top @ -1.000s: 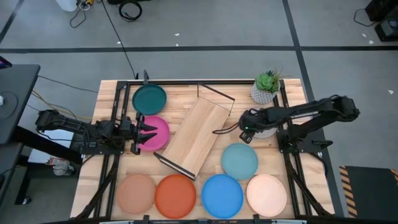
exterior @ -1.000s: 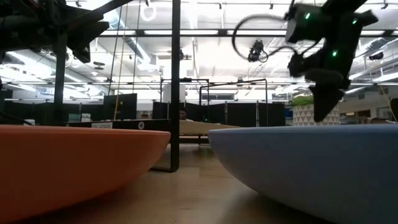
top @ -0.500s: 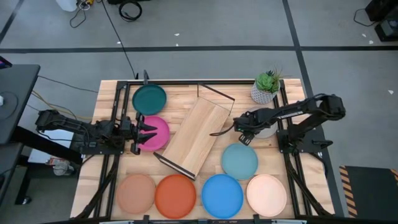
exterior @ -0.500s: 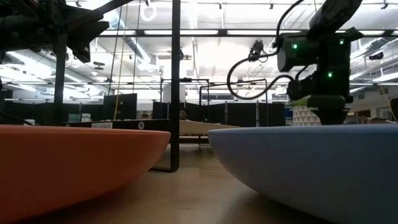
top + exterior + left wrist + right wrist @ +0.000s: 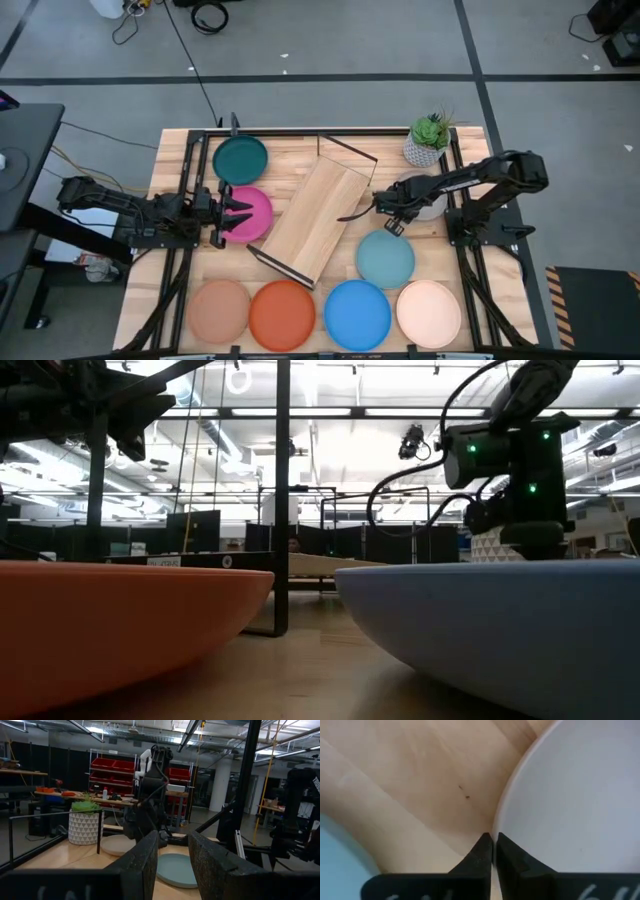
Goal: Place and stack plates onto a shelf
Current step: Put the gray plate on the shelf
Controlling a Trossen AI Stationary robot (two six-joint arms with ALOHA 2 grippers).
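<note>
Shelf (image 5: 318, 215) stands skewed near the middle of the surface (image 5: 180, 160), its board bare: no plate on it yet. By my reading the task has hardly begun; every plate is still to be moved.

Plates on the surface:
- teal plate (image 5: 240, 159) at the far left, magenta plate (image 5: 252, 213) just in front of it;
- front row: tan plate (image 5: 219, 310), orange plate (image 5: 282, 314), blue plate (image 5: 357, 313), cream plate (image 5: 429, 312);
- light blue plate (image 5: 385, 257) behind that row, right of the shelf;
- grey plate (image 5: 424, 203), mostly under the right arm, near the potted plant (image 5: 428, 140).

Right gripper (image 5: 388, 213) is down at the grey plate's near edge. In its wrist view the fingers (image 5: 481, 855) are pressed almost together at the rim of that pale plate (image 5: 570, 805); a thin rim seems to be pinched between them, though I cannot be sure the plate is truly caught. The likely step in hand is the first pick-up.

Left gripper (image 5: 232, 215) waits over the magenta plate's left edge, fingers (image 5: 145, 860) moderately spread, holding nothing.

Writing: no brand or label is readable on the plates, shelf or pot. Pale marks on the right gripper body are cut off and illegible.
</note>
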